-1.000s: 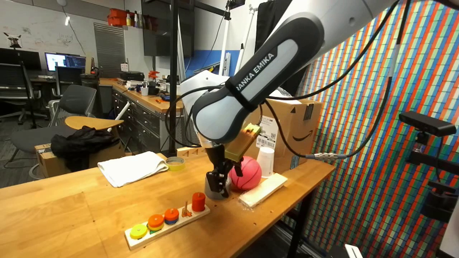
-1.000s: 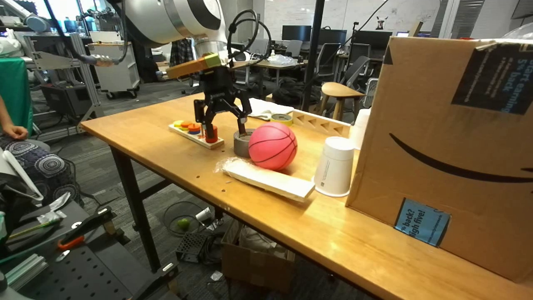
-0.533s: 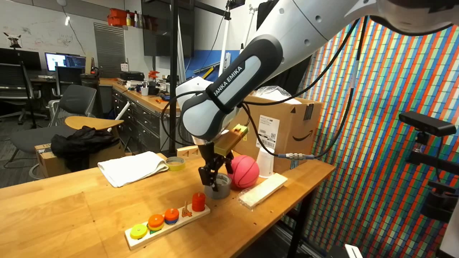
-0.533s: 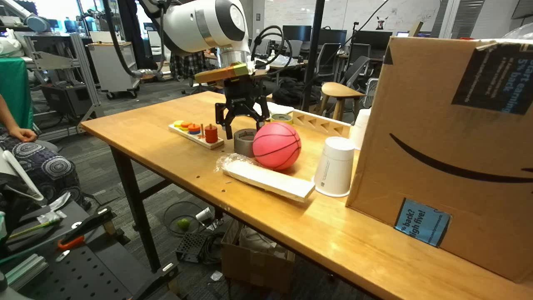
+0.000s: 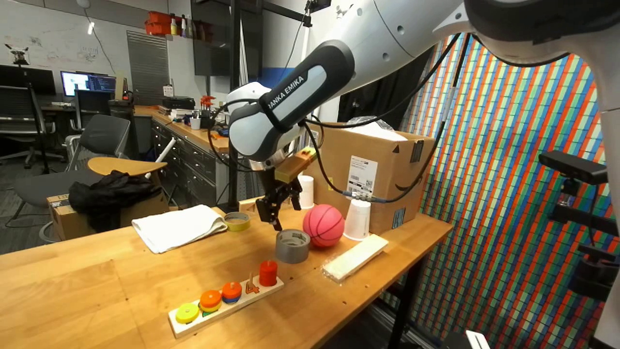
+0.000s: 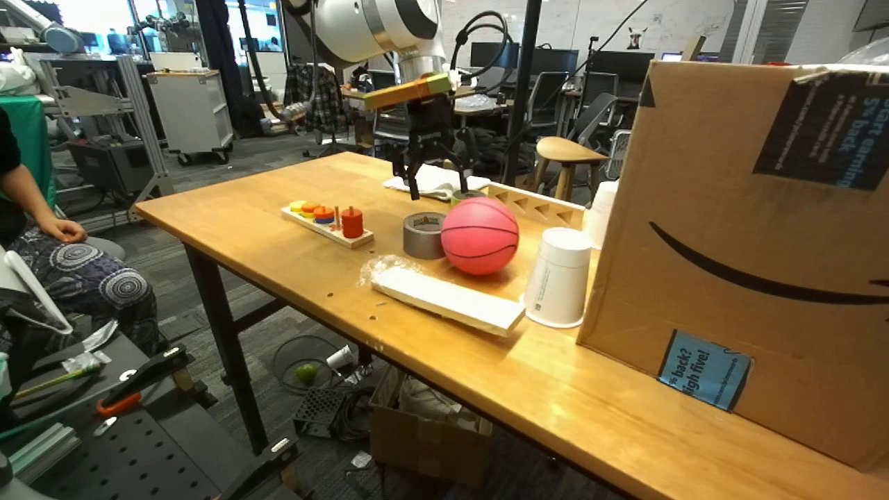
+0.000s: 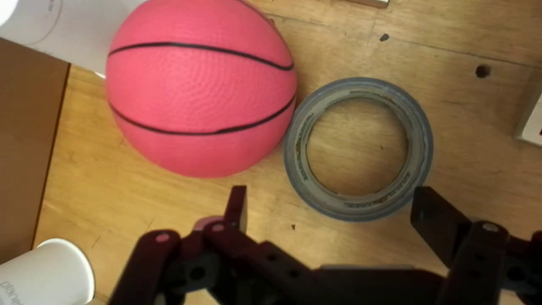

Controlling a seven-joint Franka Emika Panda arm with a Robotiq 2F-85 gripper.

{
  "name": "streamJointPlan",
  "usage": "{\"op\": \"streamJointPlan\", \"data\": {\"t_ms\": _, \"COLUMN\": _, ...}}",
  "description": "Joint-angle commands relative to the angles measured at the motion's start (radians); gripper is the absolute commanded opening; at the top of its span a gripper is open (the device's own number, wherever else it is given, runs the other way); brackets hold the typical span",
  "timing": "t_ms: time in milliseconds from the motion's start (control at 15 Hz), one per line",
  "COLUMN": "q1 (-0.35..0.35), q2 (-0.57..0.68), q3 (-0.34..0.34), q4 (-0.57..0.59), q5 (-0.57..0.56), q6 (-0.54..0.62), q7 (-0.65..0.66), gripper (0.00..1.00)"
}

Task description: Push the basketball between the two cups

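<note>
Basketball [image 7: 201,89], pinkish-red with dark seams, is resting on the wooden table [image 6: 236,208], just beside a grey tape roll [image 6: 421,241]; whether the two are touching, I cannot tell. A white cup [image 6: 559,278] is standing near it, while a second white cup [image 6: 601,210] is standing farther off, partly hiding behind the cardboard box [image 6: 694,229] in an exterior view. The gripper [image 5: 287,218] is hanging above the table, released, its fingers [image 7: 438,224] standing well apart.

Plenty of lettering is showing. The arm [image 5: 334,63] is bearing "EMIKA", the word before it losing its start round the edge. On the box, a black strip [image 6: 823,132] is reading "5% back" and a blue label [image 6: 705,368] is giving "back?" and "five!". In the wrist view, "planet" is running along the second white cup. A white shipping label [image 5: 362,175] is carrying print too small to read, and the lettering inside the tape roll is blurring away. In an exterior view, an orange "4" [image 5: 253,287] is standing legible on the peg board [image 5: 224,309].

The wrist view's upper edge is clipping the basketball, and its corner is cutting off much of the nearer white cup. There too, one of the fingers is overlapping the tape roll's rim. A person [image 6: 76,278] is showing at the left border of an exterior view, partly cut off.
</note>
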Motion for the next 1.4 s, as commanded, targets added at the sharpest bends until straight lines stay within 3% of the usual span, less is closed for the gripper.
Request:
{"op": "streamJointPlan", "data": {"t_ms": 0, "q1": 0.003, "q2": 0.005, "q3": -0.007, "q4": 0.086, "q5": 0.030, "q6": -0.060, "q7": -0.038, "gripper": 1.00}}
{"op": "streamJointPlan", "data": {"t_ms": 600, "q1": 0.001, "q2": -0.095, "q3": -0.022, "q4": 0.003, "q5": 0.014, "q6": -0.123, "q7": 0.012, "gripper": 1.00}}
{"op": "streamJointPlan", "data": {"t_ms": 1333, "q1": -0.060, "q2": -0.222, "q3": -0.054, "q4": -0.227, "q5": 0.048, "q6": -0.086, "q7": 0.065, "gripper": 1.00}}
